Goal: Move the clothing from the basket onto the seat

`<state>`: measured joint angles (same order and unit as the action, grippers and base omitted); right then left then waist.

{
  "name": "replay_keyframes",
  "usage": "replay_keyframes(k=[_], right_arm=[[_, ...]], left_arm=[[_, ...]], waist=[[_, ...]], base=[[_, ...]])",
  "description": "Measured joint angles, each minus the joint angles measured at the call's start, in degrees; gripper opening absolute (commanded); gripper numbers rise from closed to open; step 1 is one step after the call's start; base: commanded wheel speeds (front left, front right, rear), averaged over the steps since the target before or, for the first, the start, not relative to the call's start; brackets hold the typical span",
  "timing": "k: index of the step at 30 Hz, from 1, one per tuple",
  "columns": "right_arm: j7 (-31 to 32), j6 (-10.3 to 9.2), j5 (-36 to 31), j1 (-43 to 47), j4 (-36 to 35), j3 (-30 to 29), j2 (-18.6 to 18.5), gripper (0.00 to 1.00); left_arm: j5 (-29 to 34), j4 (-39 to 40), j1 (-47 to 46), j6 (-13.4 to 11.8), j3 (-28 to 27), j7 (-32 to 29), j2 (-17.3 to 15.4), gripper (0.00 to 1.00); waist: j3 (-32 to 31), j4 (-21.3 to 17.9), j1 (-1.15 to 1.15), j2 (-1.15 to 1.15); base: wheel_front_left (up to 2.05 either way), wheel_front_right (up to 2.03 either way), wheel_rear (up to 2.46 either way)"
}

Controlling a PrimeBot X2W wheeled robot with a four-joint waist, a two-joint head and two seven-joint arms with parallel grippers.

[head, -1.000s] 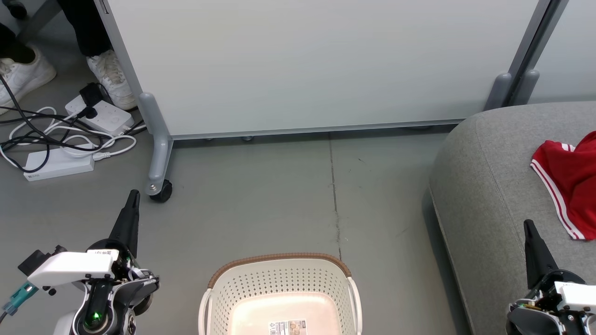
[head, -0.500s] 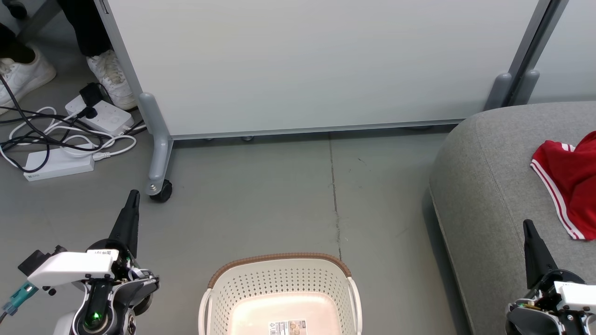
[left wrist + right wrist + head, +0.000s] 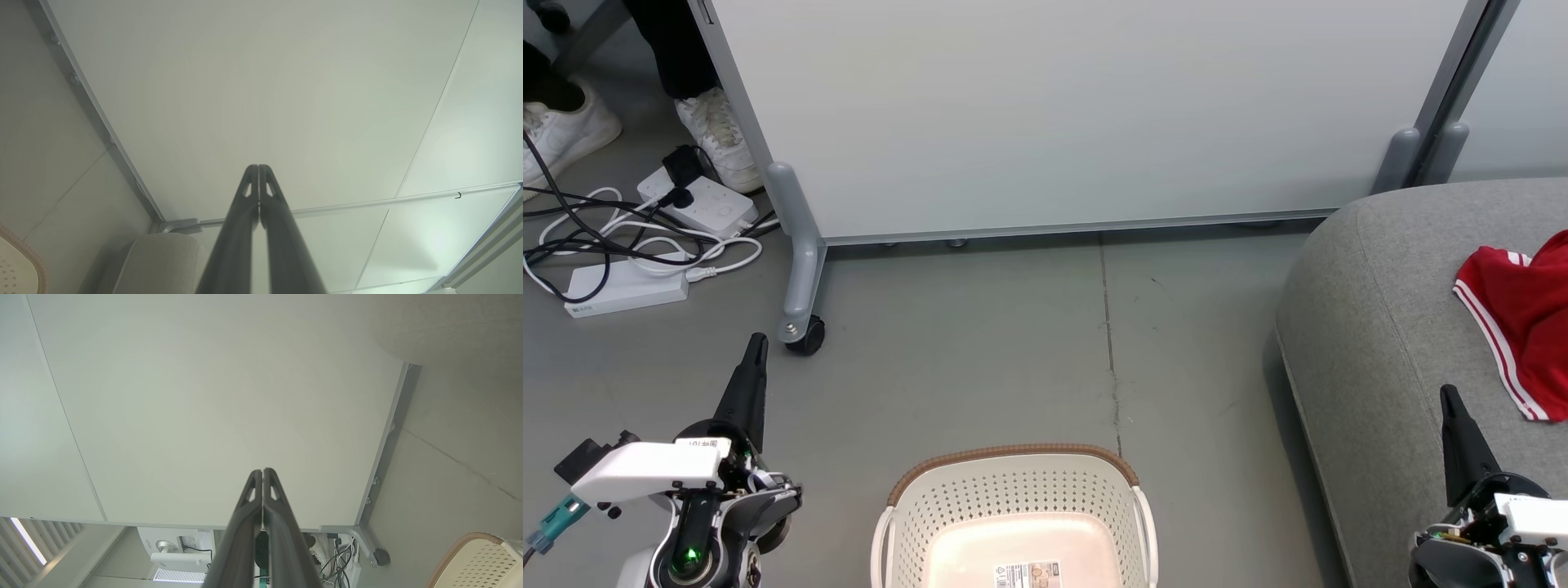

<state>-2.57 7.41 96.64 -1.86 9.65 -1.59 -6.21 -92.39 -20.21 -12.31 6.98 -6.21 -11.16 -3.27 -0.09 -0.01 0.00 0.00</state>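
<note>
The cream basket [image 3: 1013,482] with its brown rim stands on the floor at the bottom centre; nothing lies on its bare bottom. Red clothing [image 3: 1523,314] with white stripes lies on the grey seat [image 3: 1372,327] at the right edge. My left gripper [image 3: 758,341] is at the lower left, shut, fingers pointing up, with nothing in it. My right gripper [image 3: 1448,394] is at the lower right over the seat's front, shut too. In the wrist views each gripper [image 3: 258,167] [image 3: 262,471] has its fingers pressed together. The basket's rim [image 3: 470,543] shows at that view's lower right.
A pale partition panel [image 3: 1078,114] on a castor foot [image 3: 805,335] stands behind the basket. Power strips and cables [image 3: 629,245] lie on the floor at the far left, beside a person's white shoes [image 3: 719,135]. Grey floor lies between basket and panel.
</note>
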Motion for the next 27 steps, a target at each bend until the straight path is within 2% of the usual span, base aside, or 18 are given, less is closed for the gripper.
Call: replay_keyframes(k=[27], right_arm=[[-1.0,0.01,0.7,0.0,-0.2,1.0,-0.9,0.00]], left_arm=[[0.1,0.0,0.0,0.0,-0.1,-0.2,0.1,0.00]], waist=[[0.0,0.0,0.00,0.00]], base=[[0.00,0.00,0.00]])
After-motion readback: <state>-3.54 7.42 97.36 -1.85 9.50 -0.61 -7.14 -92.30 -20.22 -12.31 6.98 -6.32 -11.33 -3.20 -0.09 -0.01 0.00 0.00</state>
